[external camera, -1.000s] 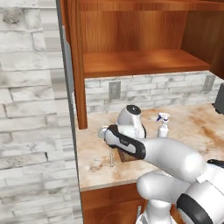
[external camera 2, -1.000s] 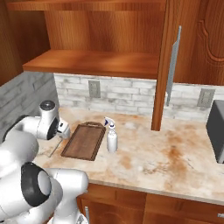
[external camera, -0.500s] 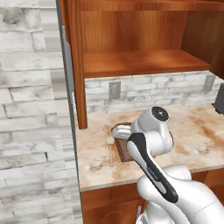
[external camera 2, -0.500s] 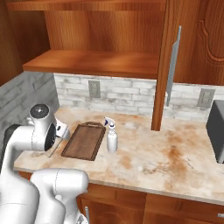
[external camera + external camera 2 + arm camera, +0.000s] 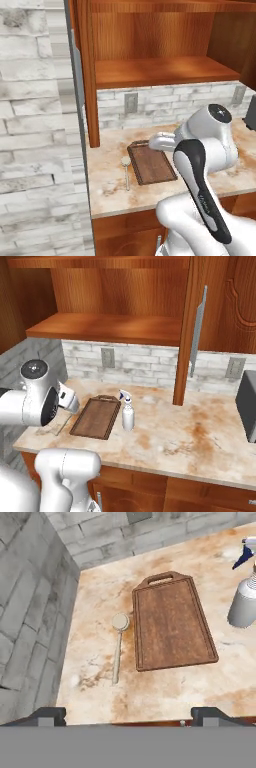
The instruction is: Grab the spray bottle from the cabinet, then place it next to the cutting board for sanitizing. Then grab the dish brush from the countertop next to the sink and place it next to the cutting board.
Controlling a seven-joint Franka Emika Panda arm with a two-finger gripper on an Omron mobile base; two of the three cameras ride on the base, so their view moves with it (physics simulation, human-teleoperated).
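The gripper (image 5: 128,714) hangs over the countertop (image 5: 165,697) with its jaws spread wide and nothing between them. Just beyond, the brush (image 5: 118,643) lies flat beside the board's (image 5: 171,626) long edge, head toward the wall; whether the two touch is hard to tell. The board has its handle at the far end. On its other side stands the bottle (image 5: 128,412), upright, close by. Farther back, the cabinet (image 5: 115,326) shelf is above the brick wall (image 5: 165,102).
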